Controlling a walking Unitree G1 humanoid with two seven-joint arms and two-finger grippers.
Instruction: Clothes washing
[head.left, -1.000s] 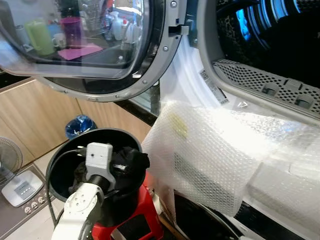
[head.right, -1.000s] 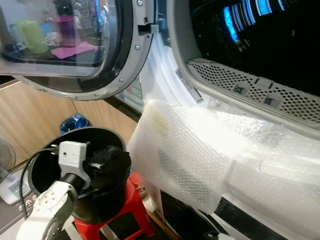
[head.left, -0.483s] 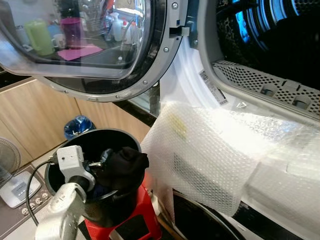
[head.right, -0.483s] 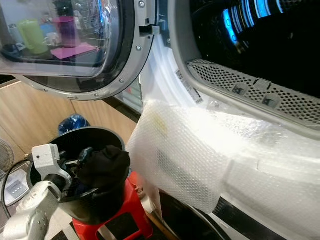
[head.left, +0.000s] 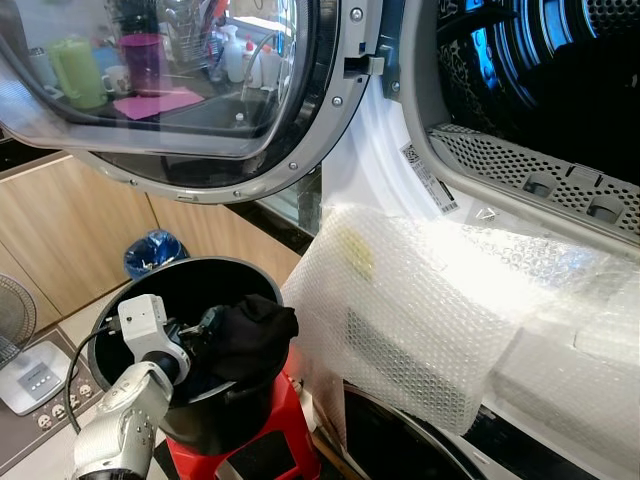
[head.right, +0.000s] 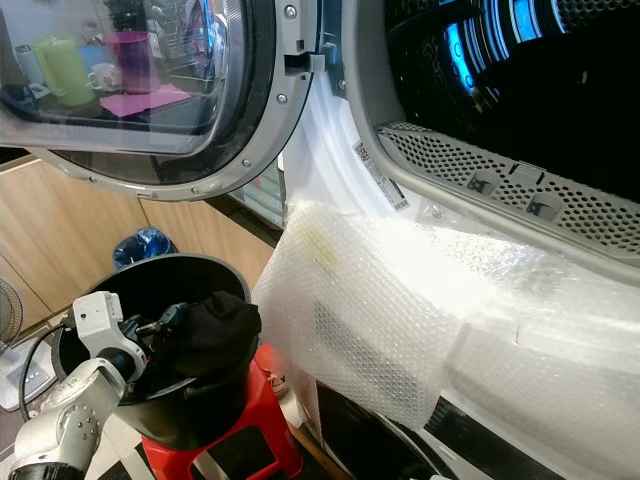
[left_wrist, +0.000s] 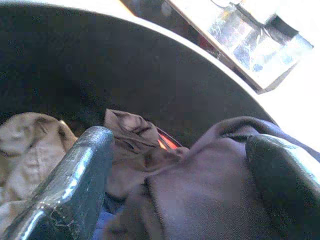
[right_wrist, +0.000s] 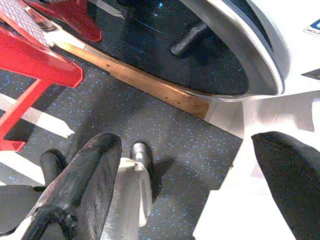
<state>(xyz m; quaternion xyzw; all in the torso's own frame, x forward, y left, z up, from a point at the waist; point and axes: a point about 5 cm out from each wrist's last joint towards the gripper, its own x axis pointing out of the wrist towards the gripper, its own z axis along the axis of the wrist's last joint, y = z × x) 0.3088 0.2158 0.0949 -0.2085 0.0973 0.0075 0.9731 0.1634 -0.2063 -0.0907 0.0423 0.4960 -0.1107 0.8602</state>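
Note:
A black bucket (head.left: 232, 268) stands on a red stool (head.left: 272, 447) in front of the washing machine. A dark garment (head.left: 252, 335) is heaped at its right rim, and a beige cloth (left_wrist: 25, 145) lies deeper inside. My left gripper (left_wrist: 177, 142) reaches into the bucket from the left and is open, its fingers (left_wrist: 75, 180) on either side of the dark garment. The drum opening (head.left: 560, 70) is above right, with the round door (head.left: 170, 90) swung open to the left. My right gripper (right_wrist: 185, 142) hangs open over the speckled floor.
Bubble wrap (head.left: 430, 290) drapes over the machine's front below the drum. A blue bag (head.left: 152, 252) lies behind the bucket by wooden cabinets. A fan sits on the floor at far left. A lower dark machine door (right_wrist: 200, 55) is near the right gripper.
My left wrist has drawn back to the left from over the bucket's middle to its left rim. The dark garment stays heaped at the right rim.

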